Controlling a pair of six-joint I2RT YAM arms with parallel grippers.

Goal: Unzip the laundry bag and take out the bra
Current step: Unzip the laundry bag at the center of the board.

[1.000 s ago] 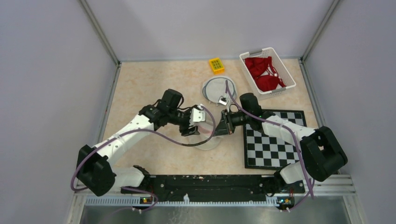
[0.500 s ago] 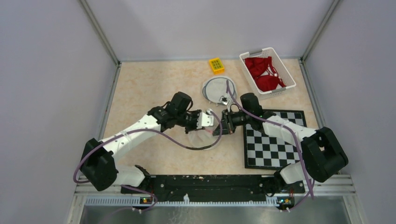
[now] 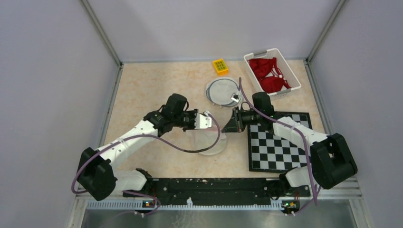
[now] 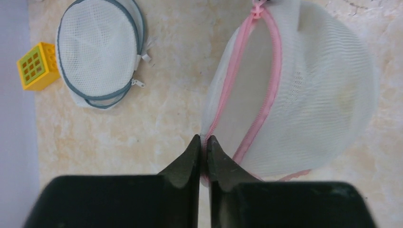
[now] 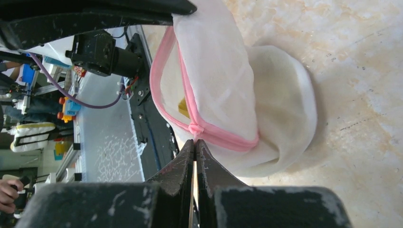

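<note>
mesh laundry bag (image 4: 323,95), white, rounded, translucent, resting on marbled counter (image 4: 142,128), pink zipper (image 4: 271,85) gaping; left end effector (image 4: 203,142) clenched on pink zipper, right end effector (image 5: 195,145) clenched on pull (image 5: 195,129).

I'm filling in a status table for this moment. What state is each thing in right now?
Laundry bag: partly unzipped, held at two ends.
Left gripper: shut on the bag's pink edge.
Right gripper: shut on the zipper pull.
Grey-trimmed bag: lying flat, untouched.
Basket: holding red bras.
</note>
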